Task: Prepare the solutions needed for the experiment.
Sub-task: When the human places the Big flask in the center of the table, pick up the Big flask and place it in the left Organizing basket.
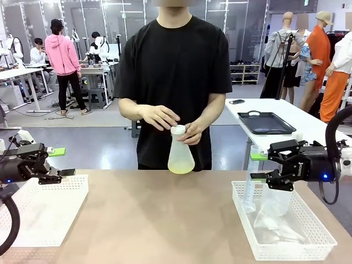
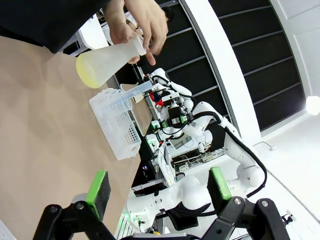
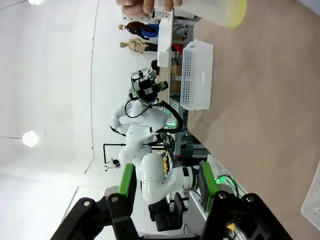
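The counter (image 1: 165, 220) lay bare down its middle, with the left basket (image 1: 82, 184) and the right basket (image 1: 286, 254) at its sides. At the far edge the person's hands (image 1: 192, 133) gripped the flask (image 1: 180, 154) by its neck. The solutions (image 1: 180, 166) formed a shallow yellow layer in its bottom. I judged they were mixing it. My left fingers (image 1: 62, 162) hung released by the left basket's rim. My right fingers (image 1: 258, 166) were spread and empty over the right basket. A handover would call for a reach across the open middle.

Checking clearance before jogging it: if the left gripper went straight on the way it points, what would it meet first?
Nothing nearby: the left gripper points across bare tabletop, with the person's flask off to one side. Farther on, probably the right gripper over the white basket; depth is unclear.
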You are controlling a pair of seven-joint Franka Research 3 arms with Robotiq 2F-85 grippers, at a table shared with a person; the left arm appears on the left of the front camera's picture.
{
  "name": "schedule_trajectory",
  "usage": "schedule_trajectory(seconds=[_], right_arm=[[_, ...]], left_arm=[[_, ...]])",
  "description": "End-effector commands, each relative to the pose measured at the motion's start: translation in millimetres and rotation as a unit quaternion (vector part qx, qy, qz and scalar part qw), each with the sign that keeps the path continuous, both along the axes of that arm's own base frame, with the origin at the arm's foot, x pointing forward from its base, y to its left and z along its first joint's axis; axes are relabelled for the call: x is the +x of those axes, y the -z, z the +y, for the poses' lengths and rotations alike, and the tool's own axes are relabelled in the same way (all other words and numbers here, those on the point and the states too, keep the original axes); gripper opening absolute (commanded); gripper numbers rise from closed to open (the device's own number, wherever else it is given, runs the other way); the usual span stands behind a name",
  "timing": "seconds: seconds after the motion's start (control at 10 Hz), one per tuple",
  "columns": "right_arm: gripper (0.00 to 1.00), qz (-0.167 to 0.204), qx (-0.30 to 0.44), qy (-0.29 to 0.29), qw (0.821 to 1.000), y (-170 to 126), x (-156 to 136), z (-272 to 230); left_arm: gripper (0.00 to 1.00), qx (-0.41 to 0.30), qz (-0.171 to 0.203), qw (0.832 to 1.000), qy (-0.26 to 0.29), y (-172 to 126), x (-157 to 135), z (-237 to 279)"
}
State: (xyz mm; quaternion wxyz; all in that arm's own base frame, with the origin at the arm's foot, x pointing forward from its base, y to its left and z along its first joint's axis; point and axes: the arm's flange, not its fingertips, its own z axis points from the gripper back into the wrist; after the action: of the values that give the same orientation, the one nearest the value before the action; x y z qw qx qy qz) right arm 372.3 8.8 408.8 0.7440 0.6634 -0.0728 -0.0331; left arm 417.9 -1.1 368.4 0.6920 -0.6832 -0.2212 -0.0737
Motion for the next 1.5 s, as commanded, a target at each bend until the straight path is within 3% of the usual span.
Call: schedule_trajectory(seconds=[0.0, 0.1, 0.2, 1.4], right_arm=[[0.64, 0.007, 0.011, -0.001, 1.0, 1.9, -1.5, 1.4], [0.64, 0.025, 0.003, -0.012, 1.0, 0.2, 1.2, 1.4], [0.64, 0.002, 0.003, -0.001, 1.0, 1.0, -0.3, -0.6], [0.64, 0.002, 0.003, -0.001, 1.0, 1.0, -0.3, -0.6]], left_arm=[[1.0, 0.006, -0.001, 1.0, 0.0, -0.6, 1.0, 0.1], [1.0, 0.006, -0.001, 1.0, 0.0, -0.6, 1.0, 0.1], [1.0, 0.006, -0.001, 1.0, 0.0, -0.6, 1.0, 0.1], [1.0, 0.006, -0.001, 1.0, 0.0, -0.6, 1.0, 0.1]])
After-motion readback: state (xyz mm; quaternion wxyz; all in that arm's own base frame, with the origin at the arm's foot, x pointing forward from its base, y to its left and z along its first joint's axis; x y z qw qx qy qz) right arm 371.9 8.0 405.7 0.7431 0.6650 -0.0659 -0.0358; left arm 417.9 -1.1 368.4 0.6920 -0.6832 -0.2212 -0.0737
